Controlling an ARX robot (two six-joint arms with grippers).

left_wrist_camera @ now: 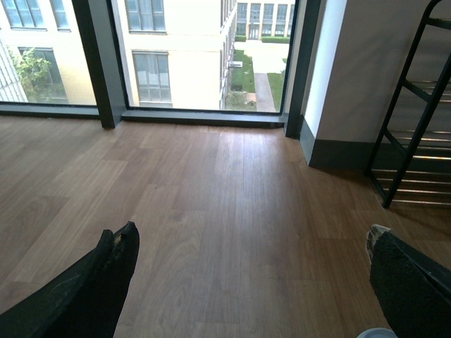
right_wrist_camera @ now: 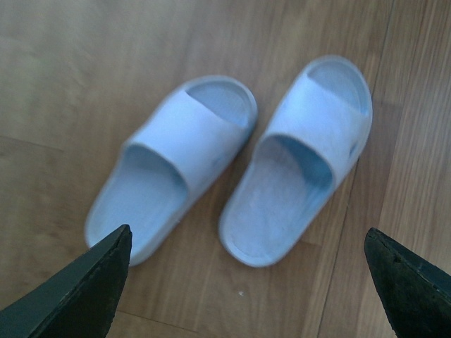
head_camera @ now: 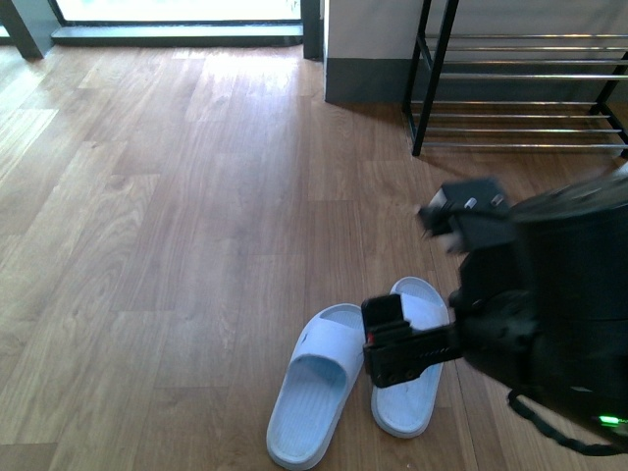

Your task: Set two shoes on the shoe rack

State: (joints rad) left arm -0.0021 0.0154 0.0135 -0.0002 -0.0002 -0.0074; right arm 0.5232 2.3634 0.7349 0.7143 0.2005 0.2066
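Step in hand, as I judge it: right arm lining up a pick on the pale blue slides, nothing on the shoe rack [head_camera: 435,78] yet. Both slides lie soles down, well apart from the shoe rack, out in front of its left post on the robot's side. The right slide [head_camera: 404,407] is the one nearer the shoe rack, the left slide [head_camera: 314,388] lies just beside it on the far side, angled, with a narrow gap at the strap end. Right end effector [right_wrist_camera: 245,243] hangs above the pair, fingers spread wide, holding nothing. Its span takes in both slides, so it should centre on one only, probably the right slide since that one is nearer the shoe rack. Best bite looks like across the strap band or the side wall; the foam looks soft and would likely flex, so close firmly and check that it comes up level. Risk: the inner finger lands in that narrow gap and shoves or catches the left slide, so come down straight. Lift clear before swinging toward the shoe rack, and set the sole across two bars or it may tip through. Left end effector [left_wrist_camera: 250,232] is also wide and empty, pointing past the shoe rack's left post. No grey sneakers in any view
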